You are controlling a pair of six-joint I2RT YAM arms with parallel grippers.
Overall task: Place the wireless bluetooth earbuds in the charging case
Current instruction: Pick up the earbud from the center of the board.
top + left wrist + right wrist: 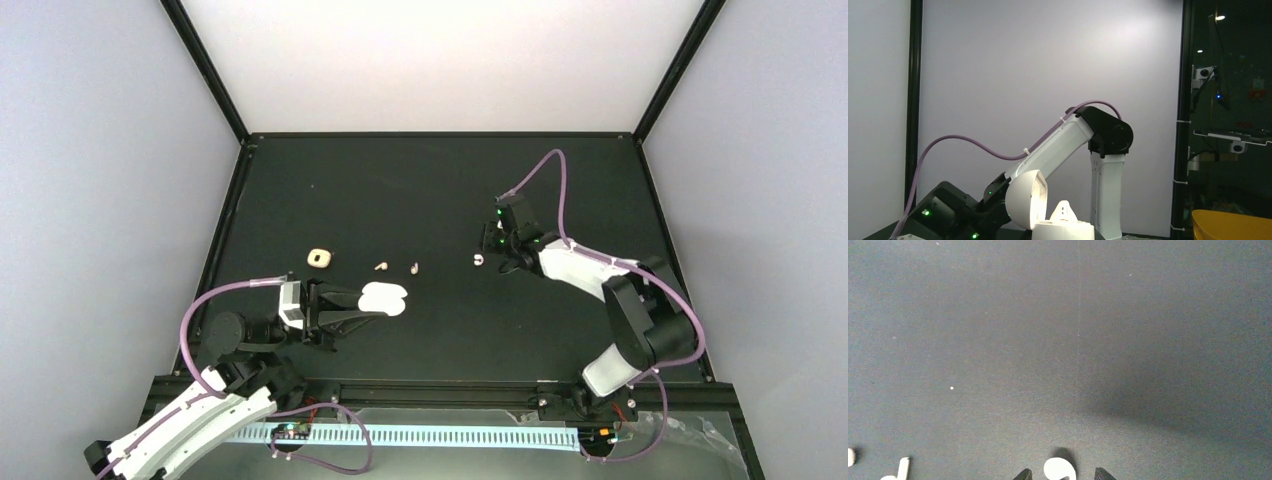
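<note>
**Case clamped at the left, white earbud straddled at the right**

The left arm [190, 420] reaches in low from the near-left corner of the counter [400, 190]. The left jaws are clenched on the white charging case [383, 298], whose lid is open. In the left wrist view the lid stands upright beside the base, and a small white piece pokes up out of the base. Beyond the case, toward the left edge, lies a beige rounded piece [319, 258] with a dark hole. Right of it, about mid-counter, one pale earbud [381, 266] and a second pale earbud [414, 267] lie near each other, apart from the case. Further right, a white earbud [479, 260] lies on the counter between the released right jaws. The right wrist view shows a gap between it and each of the fingertips [1023, 474]. The right arm [620, 300] stretches in from the near-right corner.
</note>
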